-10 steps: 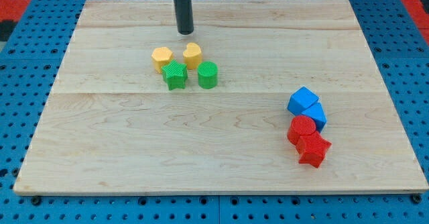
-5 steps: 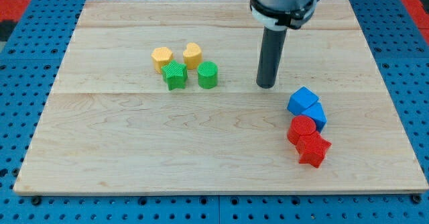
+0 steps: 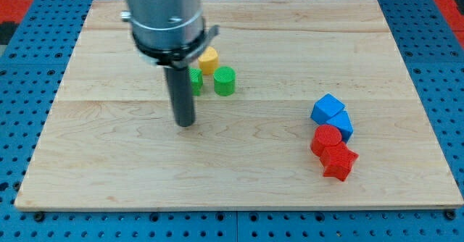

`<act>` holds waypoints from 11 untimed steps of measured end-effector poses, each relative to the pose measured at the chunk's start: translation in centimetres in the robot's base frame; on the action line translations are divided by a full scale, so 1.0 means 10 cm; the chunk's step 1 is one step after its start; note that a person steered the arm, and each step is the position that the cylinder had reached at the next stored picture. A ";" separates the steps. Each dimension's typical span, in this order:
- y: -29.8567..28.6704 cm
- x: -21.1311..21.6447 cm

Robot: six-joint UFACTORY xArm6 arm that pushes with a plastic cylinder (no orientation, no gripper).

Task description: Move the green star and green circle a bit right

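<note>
The green circle (image 3: 225,81) sits left of the board's middle, toward the view's top. The green star (image 3: 196,81) lies just left of it, mostly hidden behind my rod; only its right edge shows. My tip (image 3: 186,122) rests on the board just below the star, to the lower left of the circle, and is apart from both. A yellow block (image 3: 209,59) sits just above the green pair. A second yellow block seen earlier is hidden behind the arm.
Two blue blocks (image 3: 327,109) (image 3: 342,125), a red circle (image 3: 327,139) and a red star (image 3: 338,161) are clustered at the view's right. The wooden board (image 3: 109,162) lies on a blue pegboard.
My tip swung from above the yellow blocks to the right of the green circle, then back left to just below the green star. No block has moved.
</note>
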State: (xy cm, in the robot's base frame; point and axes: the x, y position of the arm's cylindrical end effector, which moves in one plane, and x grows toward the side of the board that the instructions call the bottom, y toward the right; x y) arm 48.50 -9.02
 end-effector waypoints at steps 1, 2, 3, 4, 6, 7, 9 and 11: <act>-0.25 -0.06; -0.25 -0.21; -0.25 -0.36; -0.25 -0.49; -0.25 -0.72; -0.15 -0.75; 0.28 -0.75; 0.45 -0.48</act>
